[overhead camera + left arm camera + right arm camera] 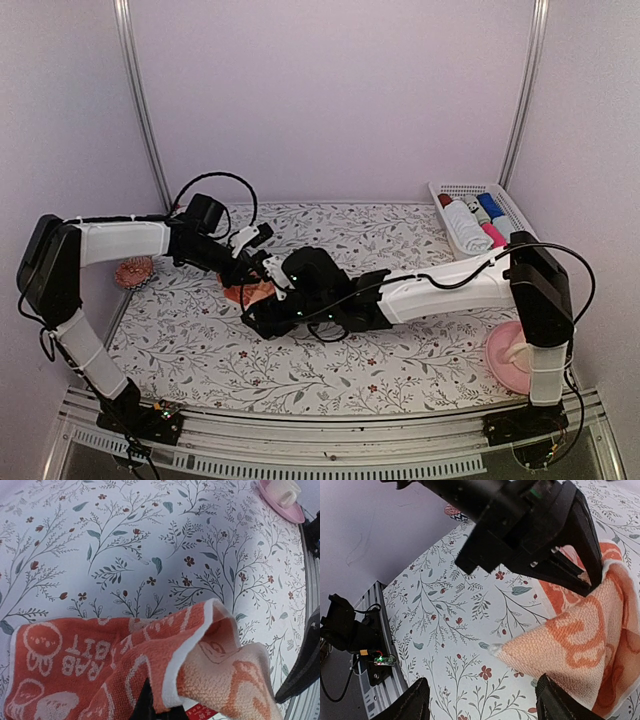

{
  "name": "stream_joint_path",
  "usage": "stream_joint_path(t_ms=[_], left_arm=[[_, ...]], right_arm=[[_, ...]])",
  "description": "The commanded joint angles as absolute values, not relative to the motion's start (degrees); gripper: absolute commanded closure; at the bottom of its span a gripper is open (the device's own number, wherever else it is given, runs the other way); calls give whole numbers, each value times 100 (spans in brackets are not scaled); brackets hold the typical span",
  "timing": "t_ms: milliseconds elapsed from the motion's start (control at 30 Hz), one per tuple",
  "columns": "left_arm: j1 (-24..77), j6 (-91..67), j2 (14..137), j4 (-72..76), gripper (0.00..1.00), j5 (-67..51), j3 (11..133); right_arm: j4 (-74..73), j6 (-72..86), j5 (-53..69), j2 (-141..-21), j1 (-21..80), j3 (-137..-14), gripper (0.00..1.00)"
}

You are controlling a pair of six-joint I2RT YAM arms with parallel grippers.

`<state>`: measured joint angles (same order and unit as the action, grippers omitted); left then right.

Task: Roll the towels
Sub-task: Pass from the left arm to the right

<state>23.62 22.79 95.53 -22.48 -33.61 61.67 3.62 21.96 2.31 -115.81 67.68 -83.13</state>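
An orange-red towel (100, 655) with white cartoon prints lies partly on the floral table, one edge lifted and folded over. My left gripper (161, 707) is shut on that raised edge; from above it sits at the table's middle left (264, 273), with the towel (244, 294) just under it. In the right wrist view the left gripper (590, 580) pinches the towel (580, 640) from above. My right gripper (481, 682) stands open low over the table, its fingers (415, 702) wide apart. The towel's loose corner points into the gap between them, untouched.
A white basket (510, 205) at the back right holds several rolled cloths. A pink plate (500, 365) with a white cup sits by the right arm's base. A pink frilled object (133, 272) lies at the left edge. The metal rail (380, 645) marks the table's near edge.
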Motion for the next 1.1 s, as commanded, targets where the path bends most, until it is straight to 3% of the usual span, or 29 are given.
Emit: stream_joint_path(t_ms=[0, 133, 400, 733, 1067], left_arm=[[2459, 2196, 9606, -2084, 100, -3351, 6311], [2463, 2189, 9620, -2053, 100, -3307, 6310], [2461, 2204, 9675, -2057, 100, -3208, 6376], [2470, 2205, 9650, -2039, 100, -3250, 6346], [2494, 2206, 9661, -2000, 100, -3279, 6311]], right_arm=[[228, 2636, -578, -11810, 6886, -8506, 28], [149, 2573, -1235, -11656, 7152, -8482, 28], [61, 2574, -635, -12008, 7327, -8749, 28], [-235, 2711, -2724, -12132, 7330, -9122, 27], [-327, 2681, -2853, -12643, 7137, -9686, 25]])
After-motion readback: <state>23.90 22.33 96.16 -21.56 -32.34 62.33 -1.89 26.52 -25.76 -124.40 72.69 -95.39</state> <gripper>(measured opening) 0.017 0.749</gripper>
